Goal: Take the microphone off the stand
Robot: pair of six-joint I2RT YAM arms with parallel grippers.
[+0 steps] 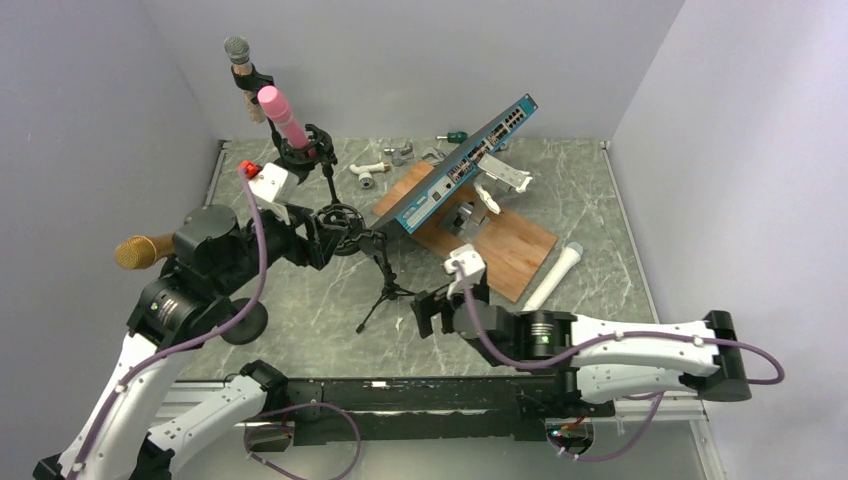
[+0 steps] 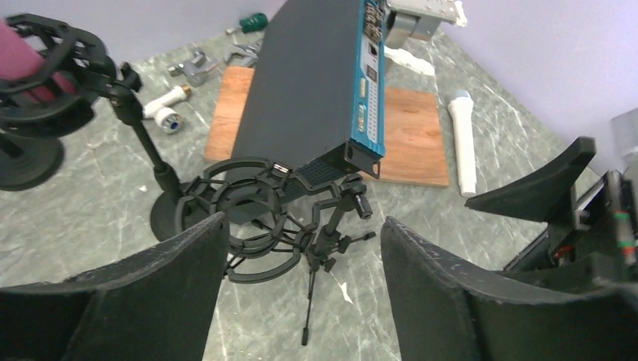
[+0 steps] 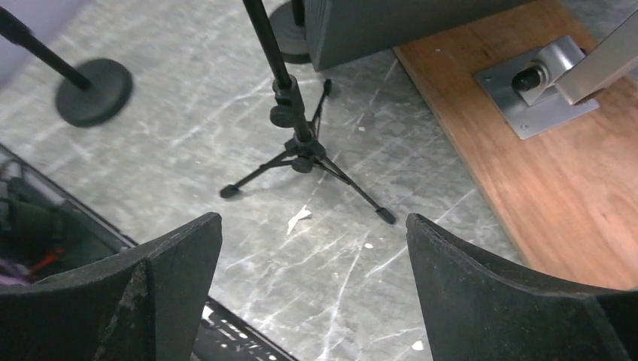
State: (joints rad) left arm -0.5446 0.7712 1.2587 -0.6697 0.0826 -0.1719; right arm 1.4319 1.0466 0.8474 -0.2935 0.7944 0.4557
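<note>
Long white microphone (image 1: 553, 279) with round tip, flat on grey marble table (image 1: 600, 215) just beside brown wooden board (image 1: 520, 250), black tripod stand (image 1: 384, 275) with empty ring, left gripper (image 2: 302, 226) wide open near it, right gripper (image 3: 312, 222) wide open

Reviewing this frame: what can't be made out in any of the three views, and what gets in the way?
- Gold microphone, top view: only the head shows. Its body and most of its stand are hidden behind the left arm.
- Pink microphone, left wrist view: cut off by the left edge, only a sliver shows.
- Tripod stand, right wrist view: the upper pole is cut off by the top edge.
- Blue switch: port labels are too small in every view.
</note>
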